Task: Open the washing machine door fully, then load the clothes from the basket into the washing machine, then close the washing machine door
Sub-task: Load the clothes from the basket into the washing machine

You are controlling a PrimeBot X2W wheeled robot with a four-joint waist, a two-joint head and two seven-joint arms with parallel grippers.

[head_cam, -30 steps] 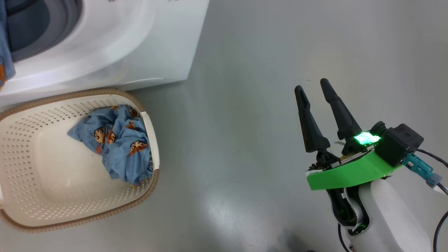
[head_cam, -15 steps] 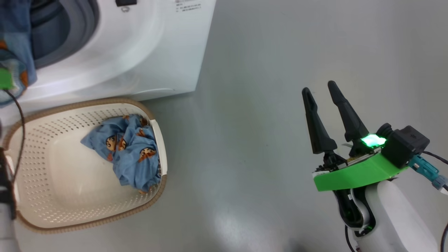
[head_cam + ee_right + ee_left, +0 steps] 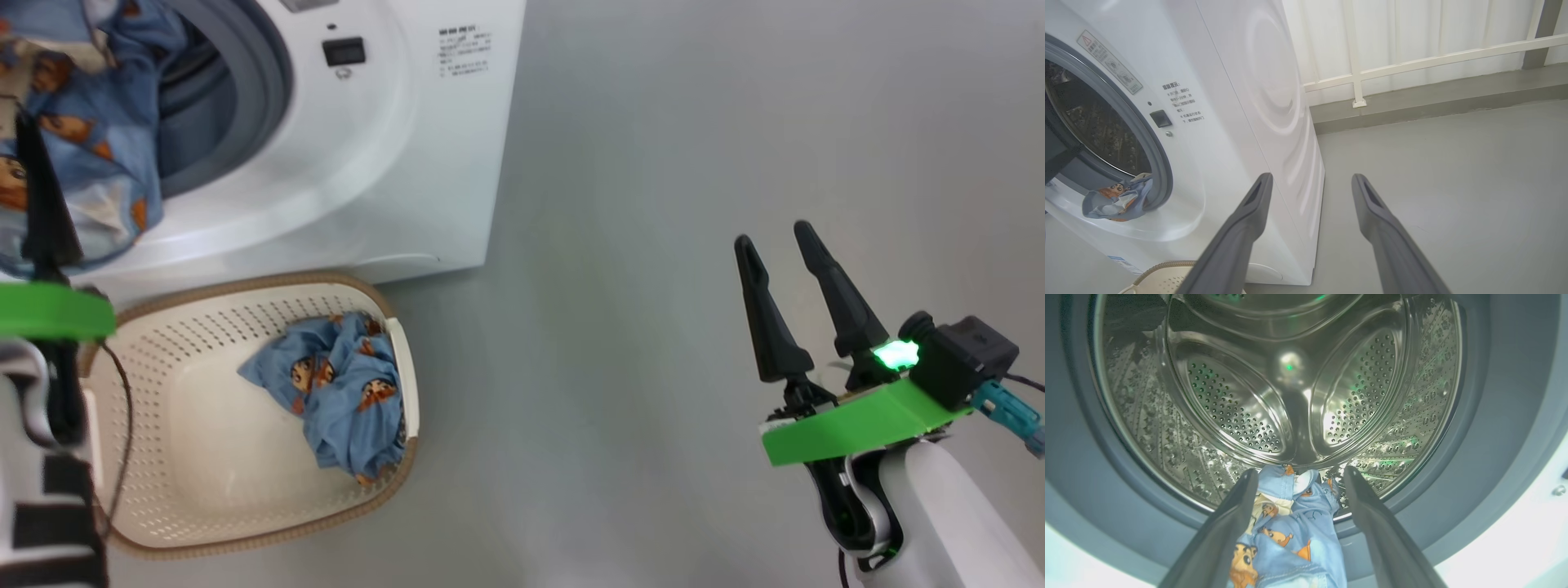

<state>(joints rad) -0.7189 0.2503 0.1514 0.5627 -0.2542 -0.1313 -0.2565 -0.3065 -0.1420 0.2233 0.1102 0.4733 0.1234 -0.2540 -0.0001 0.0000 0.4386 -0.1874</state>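
The washing machine [image 3: 424, 163] stands at the upper left with its drum [image 3: 1290, 388] open to view; its door is out of view. One of the clothes [image 3: 1290, 539], light blue with orange figures, hangs over the grey seal at the drum mouth [image 3: 90, 155]. My left gripper [image 3: 1300, 472] is open there, its fingers apart on either side of that garment. Another light blue garment [image 3: 347, 400] lies in the right end of the cream basket [image 3: 245, 287] on the floor before the machine. My right gripper [image 3: 773, 234] is open and empty over bare floor, far right of the basket.
Grey floor [image 3: 612, 327] stretches to the right of the machine and basket. A white railing [image 3: 1412, 61] and a low grey kerb run behind the machine. A thin dark cable [image 3: 122, 408] hangs from my left arm over the basket's left end.
The whole head picture has shifted, so the camera moved; my left gripper and the garment at the drum mouth came into view. The right gripper has risen a little, still open.
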